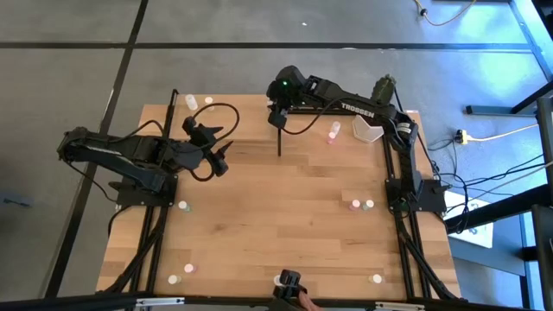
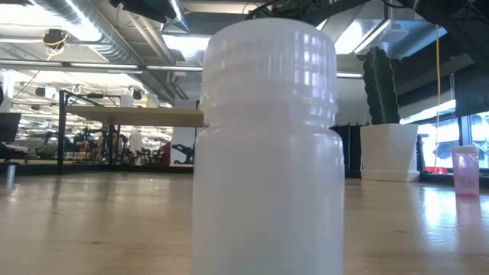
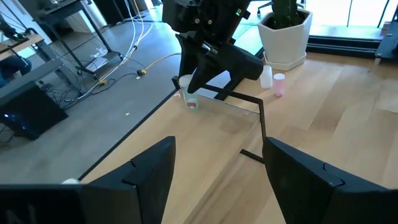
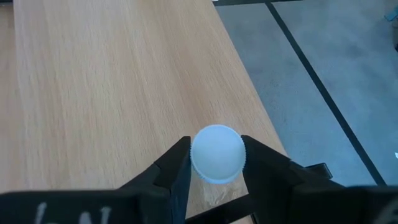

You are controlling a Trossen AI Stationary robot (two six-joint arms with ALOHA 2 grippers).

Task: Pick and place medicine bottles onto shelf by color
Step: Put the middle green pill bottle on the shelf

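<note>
Right end effector pinches a green bottle upright between its fingers, cap toward the wrist, above the shelf board's edge; left end effector, open and empty, waits well apart.

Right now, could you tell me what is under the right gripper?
The right gripper has its fingers around a green bottle above the shelf. The bottle's cap hides its base, so contact is unclear.

Your desk: light wood. White cactus pot sits at far right corner. Pink bottle and white bottle just beside pot. Pink-and-green pair nearer you than pot, near same edge. Shelf along far edge, left of pot.
</note>
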